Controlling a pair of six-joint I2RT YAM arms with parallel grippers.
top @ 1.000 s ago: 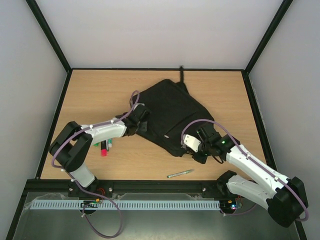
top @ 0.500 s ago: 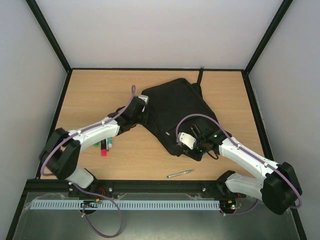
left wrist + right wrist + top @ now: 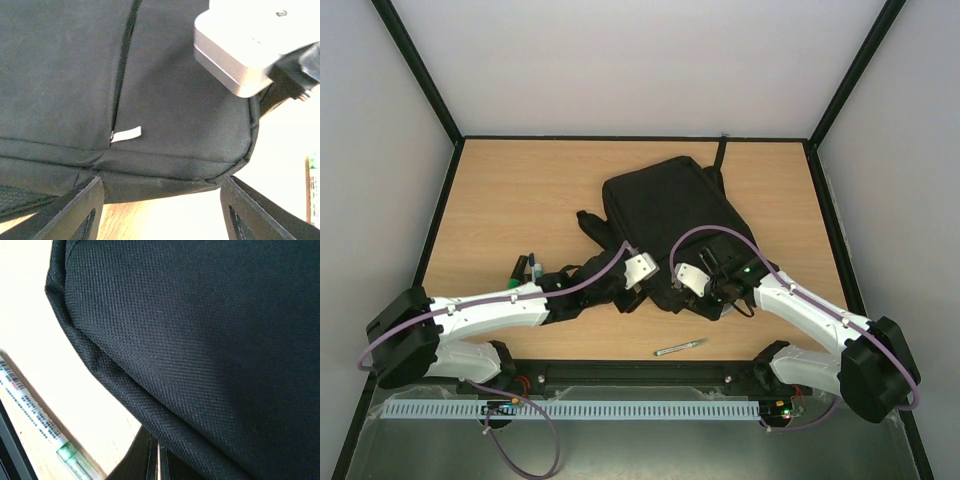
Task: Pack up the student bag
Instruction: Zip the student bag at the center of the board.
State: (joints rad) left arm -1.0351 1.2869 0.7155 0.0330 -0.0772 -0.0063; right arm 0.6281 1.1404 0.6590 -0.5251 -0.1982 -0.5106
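The black student bag lies flat mid-table, its zipper shut with a white pull tab. My left gripper stands open at the bag's near left corner. The hem lies just beyond its fingertips, and nothing is between them. My right gripper is shut at the bag's near edge, its fingers pressed together under the hem and pinching the fabric. The right wrist's white camera block hangs over the bag in the left wrist view.
A silver pen lies near the front edge; its green-capped end shows beside my right gripper. Markers lie at the left, partly under my left arm. Bag straps trail toward the back rail.
My left gripper let go of the bag's left side, opened, and swung to the near left corner. The bag turned and slid a little to the right. The right arm holds its place.
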